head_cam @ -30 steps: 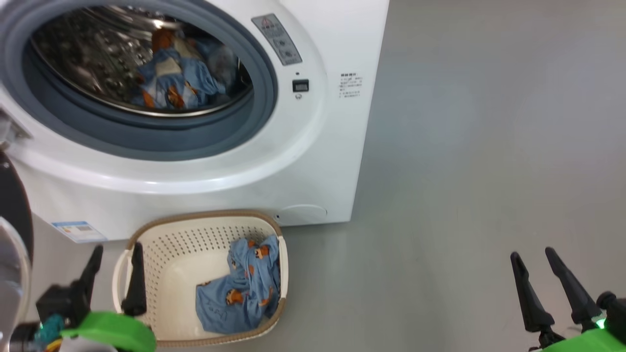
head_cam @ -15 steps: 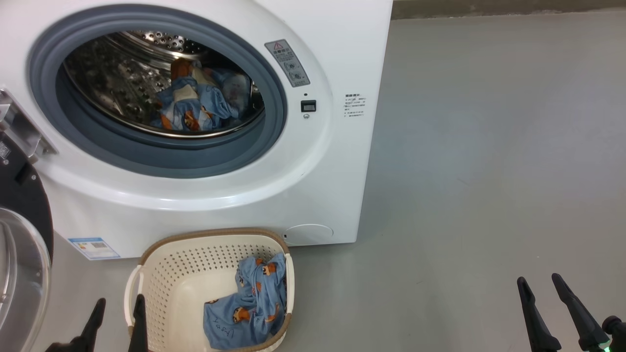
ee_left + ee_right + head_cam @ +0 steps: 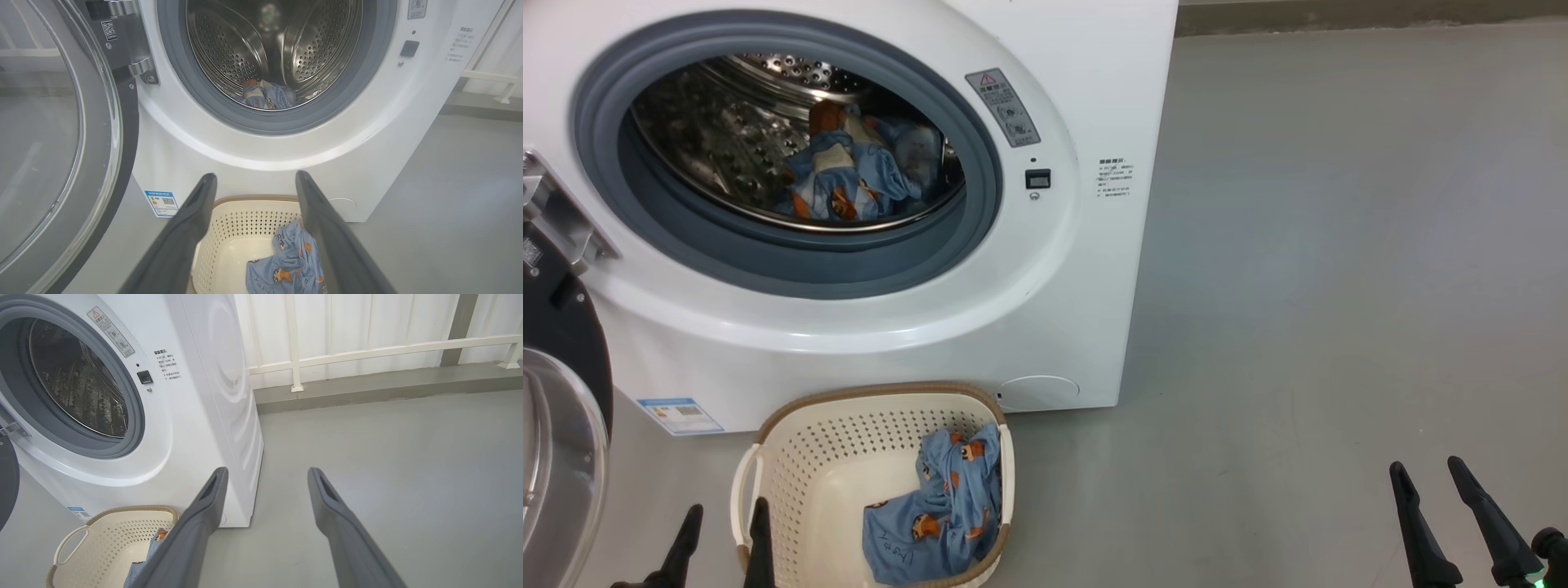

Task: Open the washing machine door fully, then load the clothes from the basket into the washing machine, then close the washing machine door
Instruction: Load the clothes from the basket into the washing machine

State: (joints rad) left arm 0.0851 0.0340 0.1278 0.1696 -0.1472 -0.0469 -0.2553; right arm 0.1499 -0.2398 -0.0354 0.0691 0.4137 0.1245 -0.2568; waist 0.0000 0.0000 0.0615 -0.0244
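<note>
The left gripper (image 3: 727,523), fingers spread wide and holding nothing, sits near the left end of the basket (image 3: 874,392), which holds blue clothes (image 3: 939,506) and stands just in front of the washing machine (image 3: 1062,310) with its door (image 3: 61,122) swung open on the left, while the right gripper (image 3: 1427,482), also spread and empty, is far to the right over the floor (image 3: 1298,286).

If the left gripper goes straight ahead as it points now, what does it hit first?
Probably the washing machine front panel below the drum opening, passing above the basket; depth uncertain.
</note>
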